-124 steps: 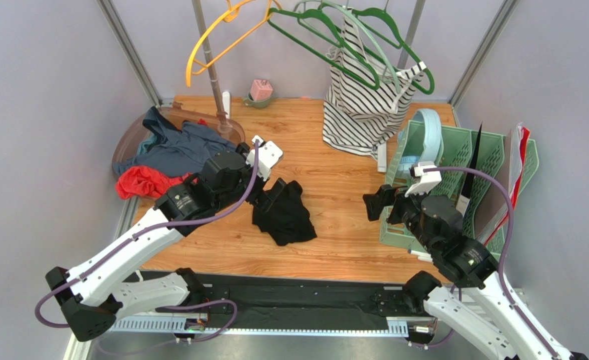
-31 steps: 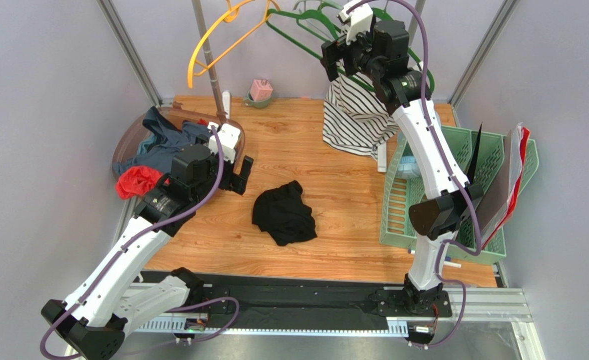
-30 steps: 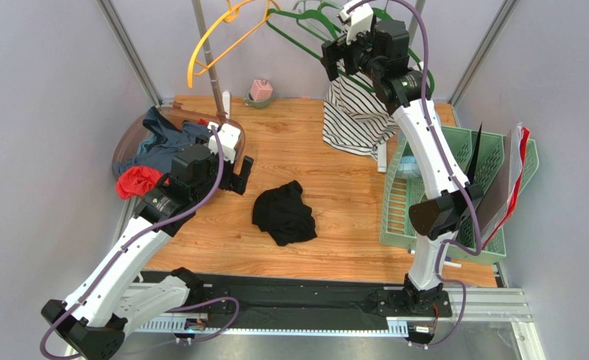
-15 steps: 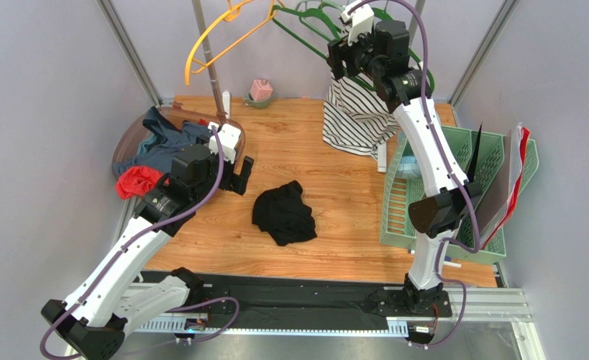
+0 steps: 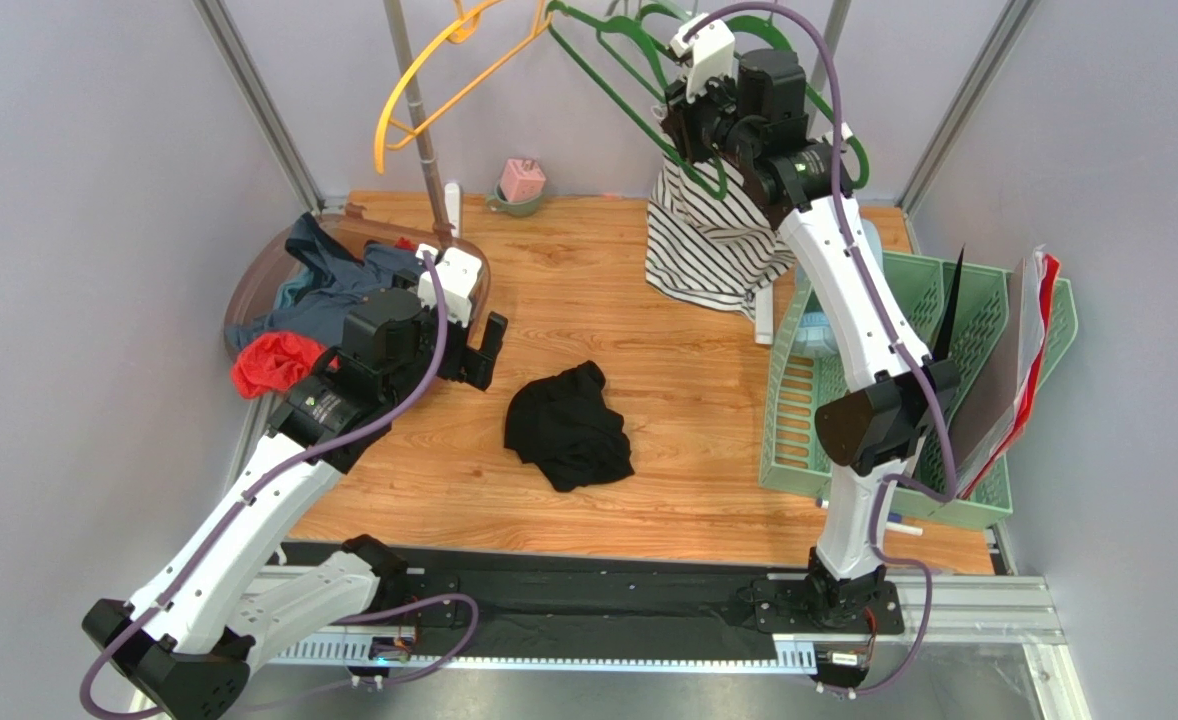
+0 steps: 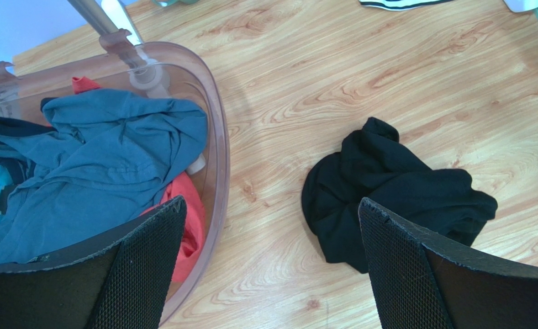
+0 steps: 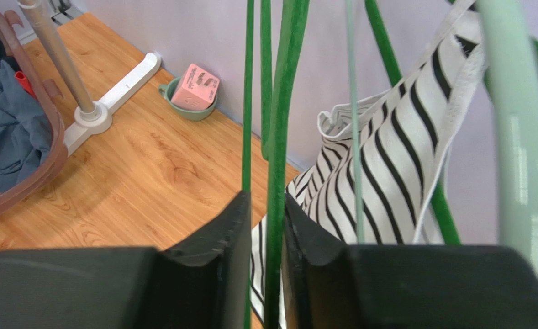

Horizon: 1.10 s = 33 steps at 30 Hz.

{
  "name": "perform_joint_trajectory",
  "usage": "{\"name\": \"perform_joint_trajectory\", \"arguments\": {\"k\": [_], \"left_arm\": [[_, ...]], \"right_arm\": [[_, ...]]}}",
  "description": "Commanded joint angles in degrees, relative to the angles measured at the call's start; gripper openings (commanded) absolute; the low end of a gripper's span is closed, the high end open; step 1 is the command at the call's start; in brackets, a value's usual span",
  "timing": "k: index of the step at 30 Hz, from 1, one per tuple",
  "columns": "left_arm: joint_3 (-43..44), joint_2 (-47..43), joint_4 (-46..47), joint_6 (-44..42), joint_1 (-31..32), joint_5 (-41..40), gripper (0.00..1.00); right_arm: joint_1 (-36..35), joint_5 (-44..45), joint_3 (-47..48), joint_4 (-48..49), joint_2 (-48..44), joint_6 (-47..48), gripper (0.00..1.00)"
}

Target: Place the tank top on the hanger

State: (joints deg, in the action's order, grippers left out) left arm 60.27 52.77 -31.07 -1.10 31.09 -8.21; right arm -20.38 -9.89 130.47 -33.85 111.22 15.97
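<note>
- Top external: I am watching the right arm reaching high at the back, its right tool (image 5: 685,132) sitting on the lower bar of the hanger (image 5: 598,57) among the other hangers on the rail.
- The tank top (image 5: 565,428) is lying bunched on the worktop (image 5: 670,338), well apart from the hanger and far below it.
- The left tool (image 5: 478,348) is hovering just beside the tank top's left edge, so I am judging the left arm to be much the nearer one for picking it up.
- Left wrist: I am looking down between the left tool's (image 6: 270,205) fingers, which are standing as wide as they go and holding nothing.
- The tank top (image 6: 388,188) is lying ahead and toward the right finger, its longer side running across the view; the clear tub (image 6: 220,157) of clothes is sitting on the other side.
- Right wrist: the right tool (image 7: 266,205) is closing on the hanger (image 7: 278,103), with both fingers around the bar and a small gap still showing.
- The bar is running straight out between the fingers, with the striped top (image 7: 388,171) hanging just beyond.
- I am judging the step to be freeing the hanger, while the garment is not yet gripped.
</note>
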Motion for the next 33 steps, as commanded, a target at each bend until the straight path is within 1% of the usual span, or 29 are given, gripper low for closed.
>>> {"name": "perform_joint_trajectory", "arguments": {"k": [1,2,5,8,11,17,25,28,33], "left_arm": [[0.46,-0.30,0.75,0.84,-0.07,0.03,0.99],[0.46,-0.39,0.75,0.84,-0.07,0.03,0.99],[0.55,-0.48,0.75,0.84,0.02,-0.14,0.99],[0.46,-0.57,0.66,0.75,0.02,-0.14,0.99],[0.46,-0.57,0.75,0.84,-0.07,-0.05,0.99],[0.55,-0.57,0.75,0.75,-0.07,0.12,0.99],[0.64,-0.65,0.75,0.93,0.02,0.30,0.99],[0.55,-0.57,0.75,0.93,-0.07,0.21,0.99],[0.46,-0.48,0.75,0.84,-0.07,-0.05,0.99]], "right_arm": [[-1.15,-0.04,-0.66,1.24,-3.02,0.64,0.22],[-1.41,-0.04,-0.66,1.15,-3.03,0.64,0.17],[-2.11,0.13,-1.19,1.15,-3.73,0.56,0.14],[-2.91,1.10,-1.10,1.15,-4.43,0.38,0.09],[-3.96,3.29,-0.75,1.15,-5.05,0.29,0.00],[-5.46,8.65,1.80,-0.34,-5.14,0.21,0.00],[-6.60,9.72,1.98,-1.22,-6.98,-0.06,0.00],[-6.77,9.80,0.49,-1.05,-8.47,-0.50,0.00],[-7.65,9.72,-5.40,0.62,-12.94,-1.46,0.00]]}}
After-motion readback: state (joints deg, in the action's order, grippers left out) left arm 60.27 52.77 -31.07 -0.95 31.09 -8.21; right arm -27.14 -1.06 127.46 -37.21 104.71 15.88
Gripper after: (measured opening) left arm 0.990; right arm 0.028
